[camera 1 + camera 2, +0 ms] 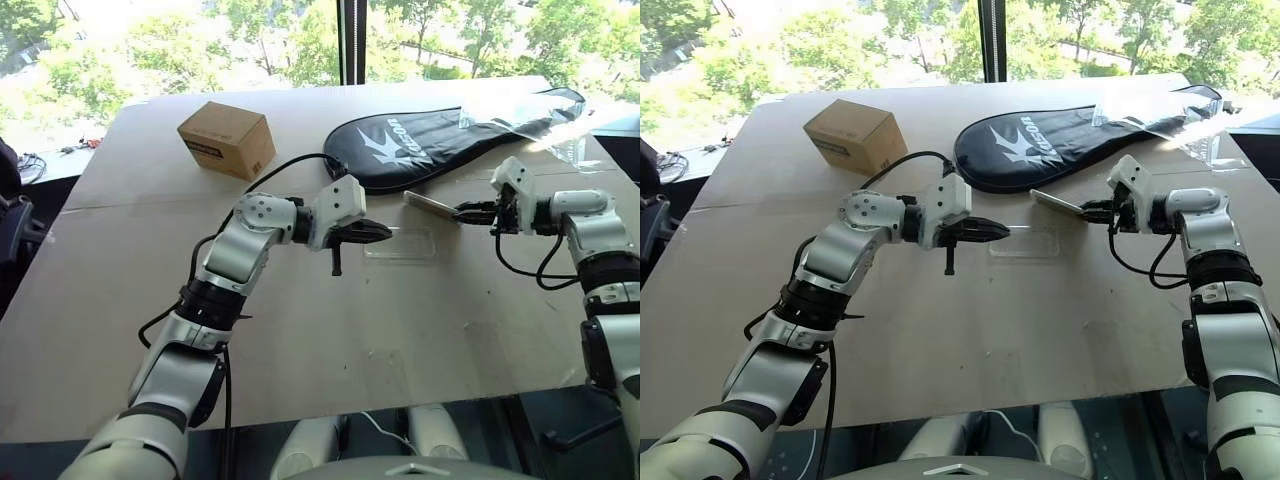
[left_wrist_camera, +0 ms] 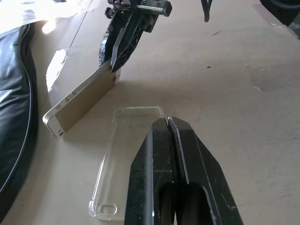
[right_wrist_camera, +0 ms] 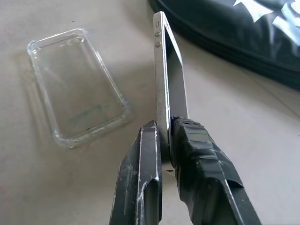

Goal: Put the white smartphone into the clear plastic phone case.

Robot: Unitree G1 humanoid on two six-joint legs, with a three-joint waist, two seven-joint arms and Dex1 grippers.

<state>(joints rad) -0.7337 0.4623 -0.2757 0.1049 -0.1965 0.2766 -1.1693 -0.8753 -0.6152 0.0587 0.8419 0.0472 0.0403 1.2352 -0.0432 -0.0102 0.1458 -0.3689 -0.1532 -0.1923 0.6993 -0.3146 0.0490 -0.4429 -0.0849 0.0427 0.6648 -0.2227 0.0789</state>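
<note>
- The step in hand appears to be the pick-up of the white smartphone [image 3: 165, 89]: the right gripper [image 3: 164, 136] is pinching the phone by one short end, its two black fingers clamped on either face, so the phone is standing out past the fingertips edge-on.
- In the head views the phone is sticking out of that gripper toward the middle of the surface [image 1: 300, 330], slightly tilted, just in front of the black racket cover [image 1: 430, 140].
- The clear plastic phone case [image 1: 400, 245] is lying flat on the surface, open side up, between the two grippers and just beside the phone's free end; the two are looking apart, not touching.
- The left gripper [image 1: 375, 232] is hovering at the case's near edge with its fingers pressed fully together, holding nothing; its tips are not touching the case rim.
- My judgement is that the insertion is not yet begun: the case is sitting empty.
- The next move is calling for carrying the phone over the case, laying it flat, lining up its corners with the raised rim, then pressing it in.
- The left gripper is looking well placed to steady the case, since a light shell like that is likely to slide.
- The cardboard box [image 1: 228, 138] is sitting well apart at the far left, out of the way.
</note>
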